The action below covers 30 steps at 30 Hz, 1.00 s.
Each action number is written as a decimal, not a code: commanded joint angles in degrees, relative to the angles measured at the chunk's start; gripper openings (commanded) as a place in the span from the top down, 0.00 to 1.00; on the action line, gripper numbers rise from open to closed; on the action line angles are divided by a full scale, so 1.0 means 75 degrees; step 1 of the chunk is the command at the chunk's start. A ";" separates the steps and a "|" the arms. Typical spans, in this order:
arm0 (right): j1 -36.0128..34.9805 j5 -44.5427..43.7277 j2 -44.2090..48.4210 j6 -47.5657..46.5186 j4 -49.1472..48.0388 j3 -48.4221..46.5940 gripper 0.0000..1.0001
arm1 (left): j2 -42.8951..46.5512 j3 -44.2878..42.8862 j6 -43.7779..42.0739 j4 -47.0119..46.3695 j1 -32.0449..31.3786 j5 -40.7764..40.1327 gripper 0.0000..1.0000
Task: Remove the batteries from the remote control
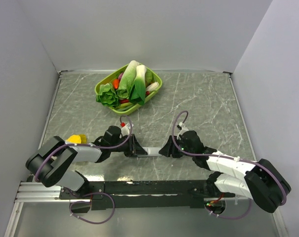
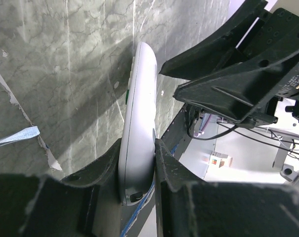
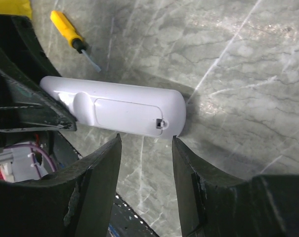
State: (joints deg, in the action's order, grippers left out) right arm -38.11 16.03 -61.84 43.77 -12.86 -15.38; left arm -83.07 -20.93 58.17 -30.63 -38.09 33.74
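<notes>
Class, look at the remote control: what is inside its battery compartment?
Only the closed white cover and its small latch show on the remote control. Any batteries inside are hidden.

Even overhead light, soft shadows, whites washed out up close.
From the top camera the desk (image 1: 203, 98) is evenly lit and sharp, with a pale sheen near its front edge and faint shadows under both arms. In the left wrist view the remote control (image 2: 139, 113) is almost bleached and throws a dark band of shadow on the marble to its left; the left claw (image 2: 138, 150) is black and blurred. In the right wrist view the remote's white face loses detail, glare lies on the desk beside its rounded end, and the right claw (image 3: 147, 143) is dark and soft.
</notes>
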 commanded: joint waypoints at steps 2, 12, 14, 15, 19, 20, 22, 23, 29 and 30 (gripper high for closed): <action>-0.0028 -0.0040 -0.0250 -0.0129 -0.0605 -0.0188 0.47 | -0.0127 -0.0057 -0.0022 -0.0146 -0.0031 -0.0186 0.99; -0.0028 -0.0227 -0.0320 -0.0293 -0.0535 -0.0563 0.47 | -0.0139 -0.0104 -0.0022 -0.0158 -0.0043 -0.0185 0.99; -0.0040 -0.0251 -0.0425 -0.0305 -0.0558 -0.0598 0.47 | -0.0151 -0.0104 -0.0010 -0.0169 -0.0043 -0.0162 0.99; -0.0028 -0.0262 -0.0449 -0.0293 -0.0582 -0.0598 0.47 | -0.0151 -0.0104 -0.0010 -0.0170 -0.0043 -0.0174 0.99; -0.0040 -0.0262 -0.0555 -0.0281 -0.0687 -0.0563 0.48 | -0.0139 -0.0081 0.0001 -0.0170 -0.0055 -0.0197 0.99; -0.0040 -0.0263 -0.0613 -0.0281 -0.0699 -0.0552 0.48 | -0.0139 -0.0081 -0.0010 -0.0181 -0.0055 -0.0197 0.99; -0.0052 -0.0286 -0.0660 -0.0281 -0.0734 -0.0528 0.48 | -0.0128 -0.0057 0.0013 -0.0205 -0.0055 -0.0174 0.99; -0.0029 -0.0298 -0.0707 -0.0281 -0.0746 -0.0516 0.48 | -0.0127 -0.0057 0.0013 -0.0205 -0.0043 -0.0186 0.99; -0.0040 -0.0146 -0.0859 -0.0188 -0.1003 -0.0469 0.48 | -0.0127 -0.0034 0.0037 -0.0217 -0.0066 -0.0186 0.99; -0.0028 -0.0122 -0.0871 -0.0187 -0.1027 -0.0469 0.48 | -0.0127 -0.0045 0.0048 -0.0240 -0.0078 -0.0186 0.99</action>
State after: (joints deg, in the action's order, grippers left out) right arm -38.11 14.63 -67.70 42.30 -16.86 -17.80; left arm -83.48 -20.93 58.33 -31.48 -38.26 33.67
